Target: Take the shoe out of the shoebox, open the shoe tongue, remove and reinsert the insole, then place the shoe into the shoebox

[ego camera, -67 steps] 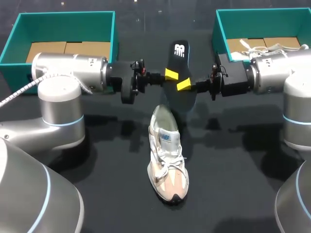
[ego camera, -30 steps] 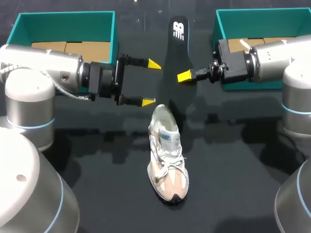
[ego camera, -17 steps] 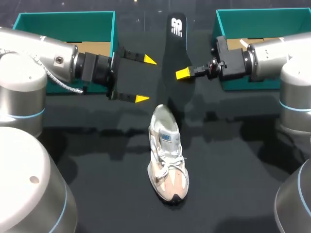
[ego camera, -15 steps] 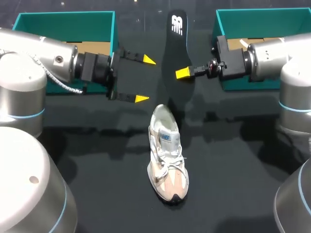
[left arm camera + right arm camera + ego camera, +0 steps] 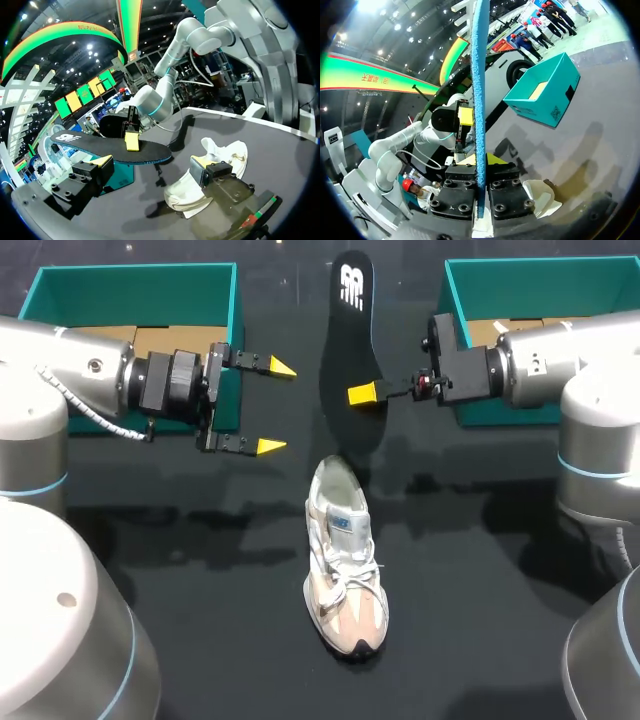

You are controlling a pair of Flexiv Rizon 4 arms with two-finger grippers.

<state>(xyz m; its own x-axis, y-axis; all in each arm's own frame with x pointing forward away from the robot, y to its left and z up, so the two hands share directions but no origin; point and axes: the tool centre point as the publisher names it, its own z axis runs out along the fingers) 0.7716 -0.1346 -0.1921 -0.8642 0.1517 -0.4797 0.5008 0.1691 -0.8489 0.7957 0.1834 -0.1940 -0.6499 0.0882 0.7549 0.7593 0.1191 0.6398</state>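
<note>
Shoeboxes: two teal, open-topped. The left shoebox (image 5: 130, 290) sits at the worktop's (image 5: 480, 570) far left corner and the right shoebox (image 5: 540, 285) at its far right corner.

Shoe (image 5: 345, 560): out of the box, lying mid-worktop on its sole, toe toward the near edge, heel opening toward the far edge. Laces are tied across the front.

Insole (image 5: 345, 360): black, out of the shoe, held in the air between the two boxes. Its marked end points to the far edge and its broad end hangs just beyond the shoe's heel. Not touching the shoe.

Right gripper (image 5: 362, 395): clamped across the insole, one finger each side. The right wrist view shows the insole edge-on between them.

Left gripper (image 5: 262, 407): fingers wide apart and empty, beside the left shoebox, apart from the insole.

Step, as judged: insole is removed and reinsertion is due. The next move likely calls for tilting the broad end down into the shoe's opening and sliding it toward the toe. The left gripper should probably steady the heel or hold the tongue back, since an unheld shoe may skid.
</note>
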